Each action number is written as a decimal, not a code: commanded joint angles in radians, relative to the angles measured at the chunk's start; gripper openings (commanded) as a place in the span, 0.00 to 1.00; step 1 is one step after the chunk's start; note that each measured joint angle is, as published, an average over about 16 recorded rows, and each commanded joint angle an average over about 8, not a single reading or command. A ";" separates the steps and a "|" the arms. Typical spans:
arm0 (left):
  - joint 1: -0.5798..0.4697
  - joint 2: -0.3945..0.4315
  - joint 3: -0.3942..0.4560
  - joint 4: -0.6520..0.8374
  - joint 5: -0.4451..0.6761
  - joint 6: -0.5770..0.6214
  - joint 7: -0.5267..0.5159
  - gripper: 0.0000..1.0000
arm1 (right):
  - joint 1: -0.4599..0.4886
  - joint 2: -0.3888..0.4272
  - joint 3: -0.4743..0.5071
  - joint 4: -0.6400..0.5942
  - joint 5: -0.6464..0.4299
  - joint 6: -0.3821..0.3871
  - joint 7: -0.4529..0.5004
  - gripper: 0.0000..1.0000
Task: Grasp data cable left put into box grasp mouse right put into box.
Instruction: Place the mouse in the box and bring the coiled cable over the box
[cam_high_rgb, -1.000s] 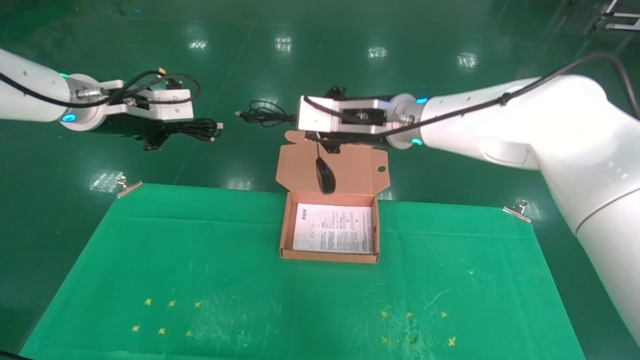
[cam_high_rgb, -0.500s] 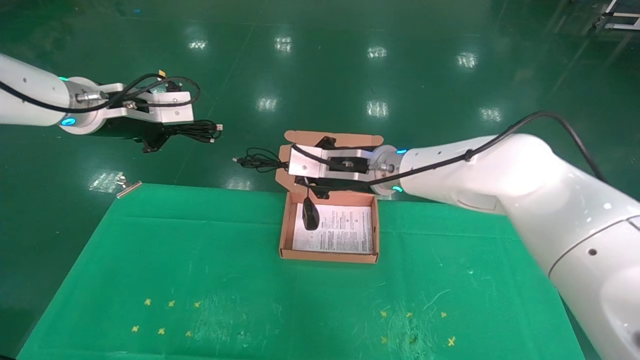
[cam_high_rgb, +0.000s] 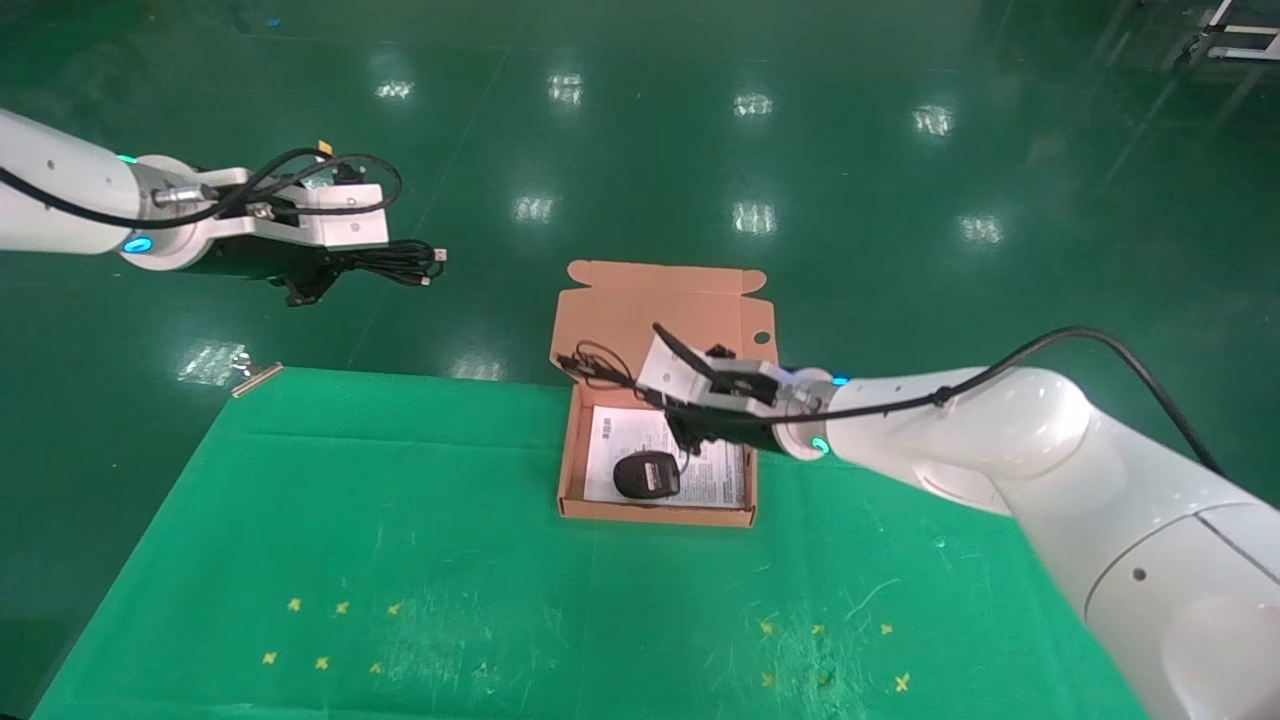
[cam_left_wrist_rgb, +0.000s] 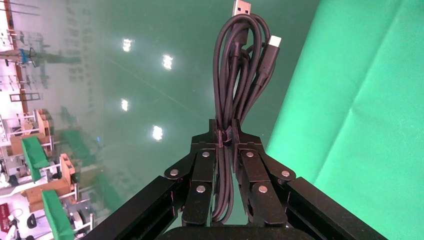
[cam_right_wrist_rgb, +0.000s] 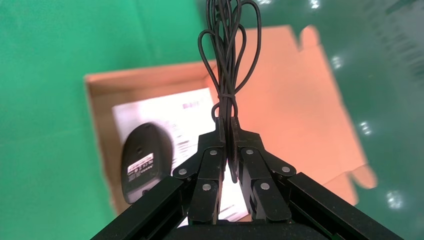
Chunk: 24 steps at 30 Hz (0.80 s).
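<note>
The orange-brown box (cam_high_rgb: 655, 515) stands open on the green cloth, lid (cam_high_rgb: 650, 305) folded back. The black mouse (cam_high_rgb: 647, 473) lies underside up on the white sheet (cam_high_rgb: 715, 470) inside it, also in the right wrist view (cam_right_wrist_rgb: 142, 162). My right gripper (cam_high_rgb: 662, 403) hangs low over the box, shut on the mouse's looped cord (cam_right_wrist_rgb: 227, 65); the loops (cam_high_rgb: 590, 362) stick out over the lid. My left gripper (cam_high_rgb: 325, 268) is held high at the far left, off the table, shut on the bundled data cable (cam_high_rgb: 400, 262), whose plugs show in the left wrist view (cam_left_wrist_rgb: 240, 65).
A green cloth (cam_high_rgb: 400, 500) covers the table, held by metal clips at the far left corner (cam_high_rgb: 255, 372) and far right corner (cam_high_rgb: 1035, 422). Small yellow crosses (cam_high_rgb: 330, 630) mark the near part. Shiny green floor lies beyond the table.
My right arm came down and toward me; the mouse went from hanging in front of the lid to lying inside the box. The left arm and its cable stayed put.
</note>
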 joint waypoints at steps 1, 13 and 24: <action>0.001 -0.001 0.000 -0.003 0.001 0.001 -0.002 0.00 | -0.010 0.000 -0.015 -0.017 0.015 0.008 0.018 0.03; 0.006 0.002 0.000 -0.009 -0.004 0.003 -0.003 0.00 | -0.002 0.014 -0.092 -0.002 -0.002 0.000 0.047 1.00; 0.079 0.088 0.000 0.032 -0.054 -0.075 0.061 0.00 | 0.034 0.111 -0.104 0.106 -0.017 -0.019 0.075 1.00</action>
